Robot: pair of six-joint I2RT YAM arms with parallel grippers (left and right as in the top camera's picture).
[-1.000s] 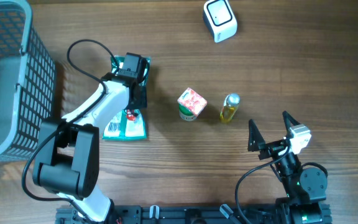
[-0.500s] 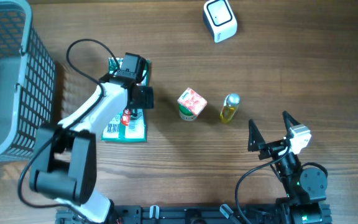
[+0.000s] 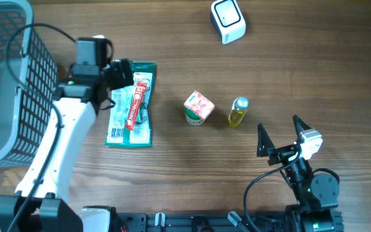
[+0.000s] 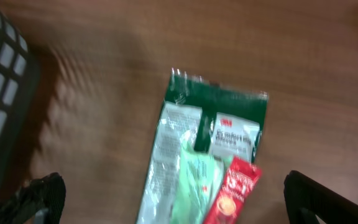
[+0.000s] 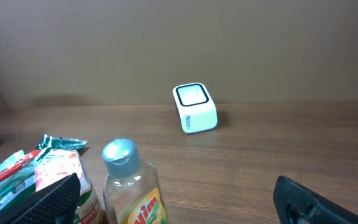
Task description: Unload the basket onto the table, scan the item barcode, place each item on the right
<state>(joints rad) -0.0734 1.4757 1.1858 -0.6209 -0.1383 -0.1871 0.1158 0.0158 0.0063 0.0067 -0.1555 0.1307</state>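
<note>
The left gripper (image 3: 122,80), now wide and empty, is backing off the green packet (image 3: 129,125) ahead of it. The right gripper (image 3: 279,125) is idling wide; scanning is not progressing.

Flat green packet (image 3: 131,106) is lying face up, long side running near-to-far, white printed panel showing along its left half; red sachet (image 3: 136,103) is resting lengthwise on top of it, touching; white rounded scanner (image 3: 228,20) is sitting well apart, far right of it, dark-rimmed window facing up.
</note>
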